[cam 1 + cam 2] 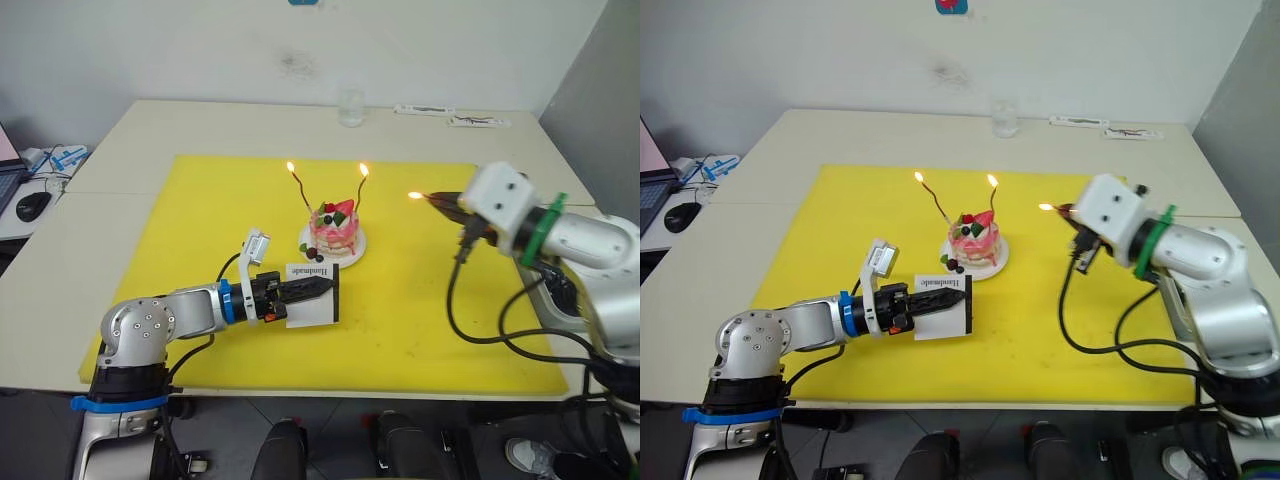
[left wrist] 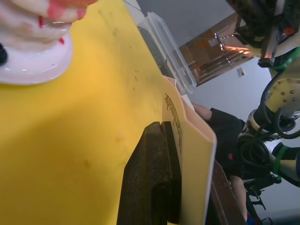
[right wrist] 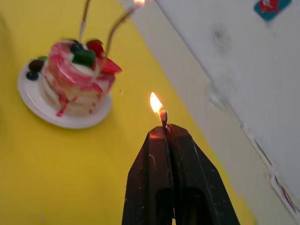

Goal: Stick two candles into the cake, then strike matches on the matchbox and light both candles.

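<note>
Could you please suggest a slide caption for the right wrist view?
Right gripper holds a burning match beside the cake.

Cake lit, one match burning

The pink layered cake [image 1: 334, 232] sits on its white plate near the middle of the bench — both thin wavy candles [image 1: 301, 190] stand in its top, each with a flame. The white matchbox [image 1: 312, 294] is held in the left gripper just beside it toward the front edge. A short match [image 3: 163, 118] burns, well apart toward the right edge.
</note>
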Robot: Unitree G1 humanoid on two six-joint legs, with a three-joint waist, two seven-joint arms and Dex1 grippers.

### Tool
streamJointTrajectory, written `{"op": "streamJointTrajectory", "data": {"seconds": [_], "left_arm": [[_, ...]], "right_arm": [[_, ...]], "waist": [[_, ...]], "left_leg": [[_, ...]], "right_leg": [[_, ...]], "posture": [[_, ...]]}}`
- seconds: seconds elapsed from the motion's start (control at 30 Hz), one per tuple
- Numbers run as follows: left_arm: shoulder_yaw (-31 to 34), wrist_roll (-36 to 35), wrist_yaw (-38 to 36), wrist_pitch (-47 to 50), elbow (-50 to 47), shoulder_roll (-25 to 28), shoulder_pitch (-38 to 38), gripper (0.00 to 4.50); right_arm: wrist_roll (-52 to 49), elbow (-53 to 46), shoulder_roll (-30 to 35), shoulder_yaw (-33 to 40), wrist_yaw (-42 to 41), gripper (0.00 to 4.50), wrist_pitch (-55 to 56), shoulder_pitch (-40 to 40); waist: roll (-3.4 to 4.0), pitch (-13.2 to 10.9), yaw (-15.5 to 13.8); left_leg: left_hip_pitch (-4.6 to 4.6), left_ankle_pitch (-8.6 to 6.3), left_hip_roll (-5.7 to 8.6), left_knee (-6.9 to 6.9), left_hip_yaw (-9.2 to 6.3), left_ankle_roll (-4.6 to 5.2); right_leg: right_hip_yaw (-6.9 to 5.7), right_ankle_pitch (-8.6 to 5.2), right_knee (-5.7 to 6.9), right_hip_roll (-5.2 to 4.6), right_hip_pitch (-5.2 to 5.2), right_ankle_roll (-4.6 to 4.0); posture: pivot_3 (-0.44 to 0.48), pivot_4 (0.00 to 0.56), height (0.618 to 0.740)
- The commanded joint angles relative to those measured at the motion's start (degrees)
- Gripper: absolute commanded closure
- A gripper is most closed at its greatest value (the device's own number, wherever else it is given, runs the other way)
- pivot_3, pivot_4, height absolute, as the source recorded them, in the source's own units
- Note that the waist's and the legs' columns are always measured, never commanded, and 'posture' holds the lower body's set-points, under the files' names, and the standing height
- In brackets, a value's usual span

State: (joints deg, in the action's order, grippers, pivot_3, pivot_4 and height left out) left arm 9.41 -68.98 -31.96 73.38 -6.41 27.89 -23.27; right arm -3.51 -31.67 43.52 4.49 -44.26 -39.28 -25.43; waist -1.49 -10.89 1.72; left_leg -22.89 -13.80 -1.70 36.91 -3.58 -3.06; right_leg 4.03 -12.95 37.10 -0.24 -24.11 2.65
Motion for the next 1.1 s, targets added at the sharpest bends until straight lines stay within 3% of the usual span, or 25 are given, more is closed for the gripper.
{"op": "streamJointTrajectory", "data": {"seconds": [0.03, 0.27, 0.5, 0.63, 0.93, 1.1], "left_arm": [[-0.61, -1.53, -0.22, -0.09, -2.19, -2.06, -0.75, 4.50], [-1.92, -1.25, 0.40, -0.49, -3.50, -4.98, 0.35, 4.50], [-2.69, -0.69, 0.62, -1.01, -3.70, -6.48, 0.69, 4.50], [-2.91, -0.49, 0.71, -1.18, -3.50, -6.88, 0.63, 4.50], [-2.81, 0.25, 0.68, -1.35, -3.33, -6.66, 0.92, 4.50], [-3.00, -0.04, 3.10, -0.25, -4.48, -7.01, 1.13, 4.50]], "right_arm": [[-0.24, -3.12, 1.40, 9.46, 3.00, 4.48, -4.03, 5.34], [1.98, 1.01, 0.32, 22.18, 10.05, 4.48, -6.34, 17.73], [3.01, 8.87, 0.31, 25.78, 14.52, 4.48, -4.27, 23.71], [2.02, 11.28, 0.17, 26.23, 16.08, 3.51, -3.91, 23.28], [-0.31, 11.26, 0.79, 26.92, 16.73, 0.13, -1.14, 22.66], [-2.74, 9.92, 2.14, 28.36, 13.26, 0.03, 2.75, 24.33]], "waist": [[0.00, 0.00, 0.00], [0.01, 0.00, 0.25], [0.05, 0.03, 0.30], [0.06, 0.04, 0.31], [0.07, 0.04, 0.27], [0.07, 0.04, 0.24]], "left_leg": [[-0.01, 0.00, 0.00, 0.00, 0.01, 0.00], [0.04, 0.00, 0.00, 0.02, 0.10, 0.00], [0.08, 0.00, 0.01, 0.06, 0.19, 0.01], [0.10, 0.00, 0.01, 0.06, 0.19, 0.01], [0.07, 0.00, 0.01, 0.05, 0.19, 0.01], [0.07, 0.00, 0.01, 0.05, 0.19, 0.01]], "right_leg": [[0.00, -0.02, -0.01, 0.00, 0.00, -0.03], [0.07, -0.01, 0.01, 0.00, 0.01, -0.02], [0.17, 0.01, 0.01, 0.01, 0.03, 0.01], [0.17, 0.01, 0.02, 0.01, 0.03, 0.01], [0.17, 0.00, 0.00, 0.02, 0.03, 0.00], [0.17, 0.01, 0.00, 0.01, 0.03, 0.01]], "posture": [[0.000, 0.150, 0.740], [0.000, 0.150, 0.740], [0.000, 0.150, 0.740], [0.000, 0.150, 0.740], [0.000, 0.150, 0.740], [0.000, 0.150, 0.740]]}}
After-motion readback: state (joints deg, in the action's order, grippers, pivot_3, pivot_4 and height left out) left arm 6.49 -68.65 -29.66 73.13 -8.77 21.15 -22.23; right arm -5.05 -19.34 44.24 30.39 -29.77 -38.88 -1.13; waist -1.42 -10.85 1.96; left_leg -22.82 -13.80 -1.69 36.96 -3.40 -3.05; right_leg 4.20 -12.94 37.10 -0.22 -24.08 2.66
